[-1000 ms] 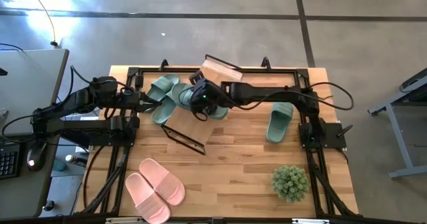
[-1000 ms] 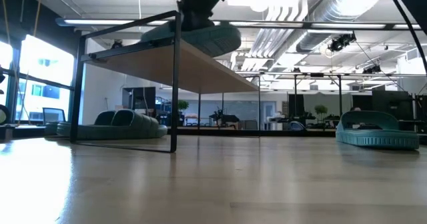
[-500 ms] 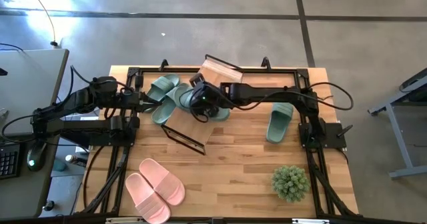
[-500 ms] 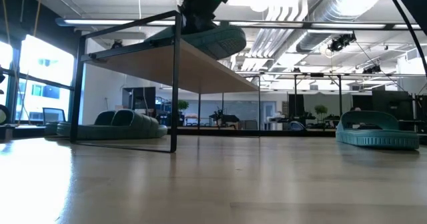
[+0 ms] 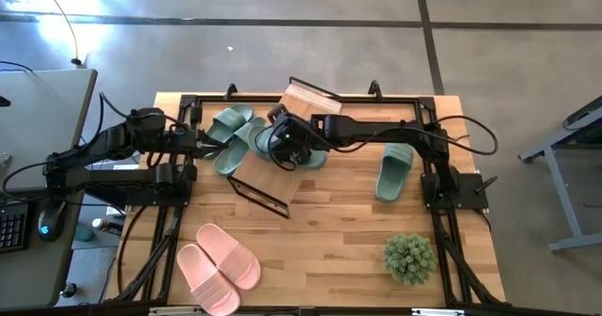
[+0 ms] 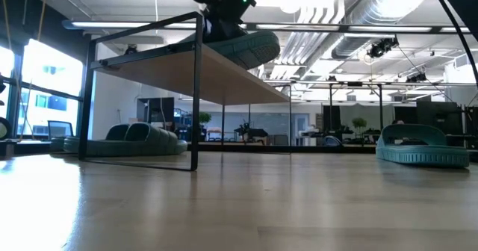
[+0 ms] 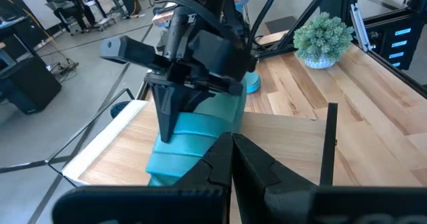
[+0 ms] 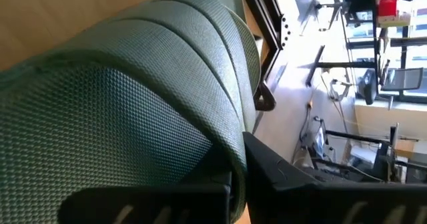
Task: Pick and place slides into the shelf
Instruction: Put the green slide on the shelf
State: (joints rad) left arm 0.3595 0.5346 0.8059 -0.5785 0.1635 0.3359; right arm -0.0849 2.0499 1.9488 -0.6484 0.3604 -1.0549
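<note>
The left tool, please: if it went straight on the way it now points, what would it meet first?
Most likely the sage green rubber slide lying on the light bamboo shelf top, held by the right tool. The left tool is shut and aims straight at them, though how far off is unclear.

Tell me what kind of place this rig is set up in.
Probably an open-plan robotics lab or workshop: exposed ceiling ducts overhead, a bare concrete floor around the wooden table, and more workstations behind.

Robotics lab — exposed ceiling ducts [image 6: 351, 16], concrete floor [image 5: 282, 62], other rigs' metal frames [image 6: 358, 109] behind.
</note>
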